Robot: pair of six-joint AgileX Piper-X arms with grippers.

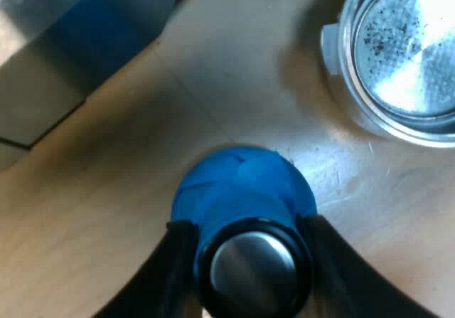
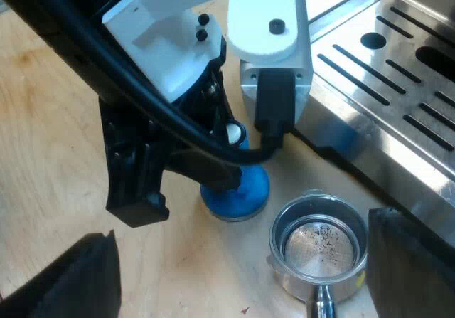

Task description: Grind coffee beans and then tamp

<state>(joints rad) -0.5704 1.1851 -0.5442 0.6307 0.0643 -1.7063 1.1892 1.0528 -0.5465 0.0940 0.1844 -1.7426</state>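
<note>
The blue tamper (image 1: 242,183) stands on the wooden table (image 1: 85,211), its metal-capped top ringed in black. My left gripper (image 1: 252,236) is shut on it, one black finger pressed against each side of the top. Close beside the tamper lies the metal holder (image 1: 405,55), its basket facing up with only a few dark coffee specks inside. In the right wrist view the left arm reaches down onto the blue tamper (image 2: 245,190). My right gripper (image 2: 242,279) hangs open above the table, its fingers spread wide to either side of the metal holder (image 2: 318,245).
The espresso machine's steel drip tray (image 2: 398,83) with its slots borders the table close behind the holder. A steel edge of the machine (image 1: 64,19) also lies near the tamper. Bare wooden table (image 2: 50,154) stretches away on the side opposite the machine.
</note>
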